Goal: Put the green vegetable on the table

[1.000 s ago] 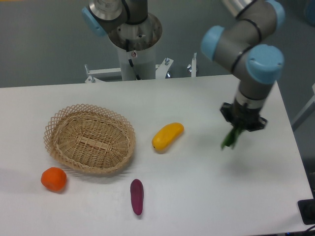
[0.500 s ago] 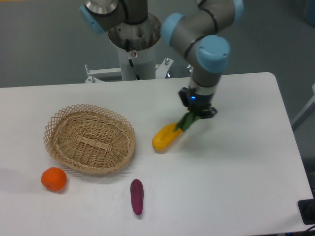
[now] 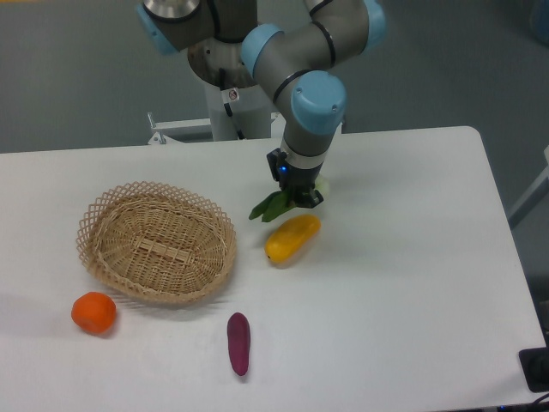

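Grey wall and floor sit behind the white table, which carries everything except what the arm holds. Near its left edge lies a woven basket, with an orange just off it toward the front left corner, a purple eggplant close to the front edge, and a yellow fruit near the middle. The gripper points straight down over the middle of the table, toward the back edge, and is clamped on the green vegetable, which looks pinched at its pale stalk end; the fingers themselves are mostly hidden by the wrist. The vegetable is carried nearly level, its long axis running across the table, dark leaves pointing left toward the basket and drooping a little, the whitish base just showing on the right side of the claw. It hangs just behind the yellow fruit; whether it touches the surface cannot be told. Gripping the firm stalk rather than the leaves seems sensible, and the bare patch behind the fruit would likely suit a release
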Available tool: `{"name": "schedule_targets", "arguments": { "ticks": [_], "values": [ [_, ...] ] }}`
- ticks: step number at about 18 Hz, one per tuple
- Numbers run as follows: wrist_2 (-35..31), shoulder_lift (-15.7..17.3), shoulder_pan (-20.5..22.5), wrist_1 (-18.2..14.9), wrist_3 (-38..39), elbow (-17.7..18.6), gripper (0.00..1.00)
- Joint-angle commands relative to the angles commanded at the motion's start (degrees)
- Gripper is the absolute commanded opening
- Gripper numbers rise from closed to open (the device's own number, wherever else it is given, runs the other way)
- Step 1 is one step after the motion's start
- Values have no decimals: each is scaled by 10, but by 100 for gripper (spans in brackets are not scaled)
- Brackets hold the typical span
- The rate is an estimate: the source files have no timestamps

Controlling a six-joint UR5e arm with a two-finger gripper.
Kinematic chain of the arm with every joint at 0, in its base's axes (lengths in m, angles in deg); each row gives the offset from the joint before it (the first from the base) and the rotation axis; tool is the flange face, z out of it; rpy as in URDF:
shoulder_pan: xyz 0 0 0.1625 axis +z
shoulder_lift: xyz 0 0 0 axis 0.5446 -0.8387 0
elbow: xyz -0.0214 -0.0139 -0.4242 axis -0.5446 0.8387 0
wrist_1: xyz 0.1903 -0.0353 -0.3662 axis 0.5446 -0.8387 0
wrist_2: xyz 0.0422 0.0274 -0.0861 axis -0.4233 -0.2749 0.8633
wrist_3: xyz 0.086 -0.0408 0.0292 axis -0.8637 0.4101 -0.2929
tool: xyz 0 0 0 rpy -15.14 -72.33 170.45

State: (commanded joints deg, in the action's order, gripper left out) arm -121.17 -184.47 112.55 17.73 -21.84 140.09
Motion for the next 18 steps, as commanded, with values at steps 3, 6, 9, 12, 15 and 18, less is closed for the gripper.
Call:
{"name": "schedule_targets", "arguments": {
  "ticks": [3,6,9,12,15,18],
  "values": [
    [-1,1,1,4,-5,-2,94],
    [-12,1,4,26,-4,-3,100],
    [-13,-2,11,24,4,-25,100],
    [-12,-24,24,21,17,-77,100],
    [-14,-59,35,20,50,-139,100],
    [-14,-88,51,17,64,-187,100]
  ]
}}
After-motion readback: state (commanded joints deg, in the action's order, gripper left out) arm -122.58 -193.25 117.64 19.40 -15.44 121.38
